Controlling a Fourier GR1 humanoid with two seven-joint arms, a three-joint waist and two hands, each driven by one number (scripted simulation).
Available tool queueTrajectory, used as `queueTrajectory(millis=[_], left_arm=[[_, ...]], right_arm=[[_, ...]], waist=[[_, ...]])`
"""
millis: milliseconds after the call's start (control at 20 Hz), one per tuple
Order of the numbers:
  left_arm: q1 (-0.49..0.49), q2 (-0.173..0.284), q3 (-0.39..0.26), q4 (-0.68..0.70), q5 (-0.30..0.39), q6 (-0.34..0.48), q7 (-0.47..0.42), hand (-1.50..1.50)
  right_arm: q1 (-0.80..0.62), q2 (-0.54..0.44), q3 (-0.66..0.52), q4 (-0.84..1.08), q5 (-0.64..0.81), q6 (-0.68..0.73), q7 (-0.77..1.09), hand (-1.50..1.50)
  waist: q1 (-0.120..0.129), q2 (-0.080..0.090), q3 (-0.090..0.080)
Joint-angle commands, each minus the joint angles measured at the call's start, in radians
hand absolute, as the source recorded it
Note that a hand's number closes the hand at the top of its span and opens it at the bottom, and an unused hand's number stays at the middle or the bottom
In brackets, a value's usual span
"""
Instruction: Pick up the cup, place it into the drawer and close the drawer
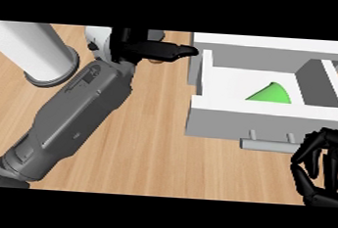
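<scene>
Two hands show over the wooden bench (155,149). The left hand (150,48) is far up near the top edge, just beside the left wall of the white drawer (203,74), its fingers stretched toward it and a small brown potato showing under them. The drawer stands open, and a green cup (272,93) lies inside it on the floor of the drawer. The right hand (327,162) hangs just in front of the drawer's grey handle (267,145), its fingers curled and empty. A white cylinder (31,48) stands at the far left, well apart.
</scene>
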Motion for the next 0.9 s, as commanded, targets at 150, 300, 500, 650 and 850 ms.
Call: queueTrajectory(millis=[150, 300, 500, 650, 850], left_arm=[[0.325, 0.165, 0.004, -0.349, 0.006, -0.016, 0.047, -1.50], [0.414, 0.200, 0.044, -0.426, 0.005, -0.029, 0.050, -1.50], [0.563, 0.273, 0.079, -0.499, 0.034, -0.109, 0.028, -1.50], [0.580, 0.297, 0.093, -0.515, 0.042, -0.131, 0.045, -1.50], [0.701, 0.271, 0.104, -0.499, 0.020, -0.221, -0.071, -1.50]], right_arm=[[0.017, 0.006, 0.051, 0.031, 0.146, -0.014, 0.006, 1.50], [-0.068, -0.005, 0.055, 0.124, 0.204, -0.015, -0.010, 1.50], [-0.009, -0.036, 0.140, 0.149, 0.410, -0.005, -0.147, 1.50], [-0.051, -0.082, 0.228, 0.181, 0.596, -0.029, -0.198, 1.50], [-0.122, -0.101, 0.265, 0.338, 0.727, -0.079, -0.264, 1.50]], waist=[[0.004, 0.003, 0.000], [-0.006, 0.009, 0.000], [0.003, 0.009, 0.001], [0.010, 0.010, 0.000], [-0.006, 0.015, 0.000]])
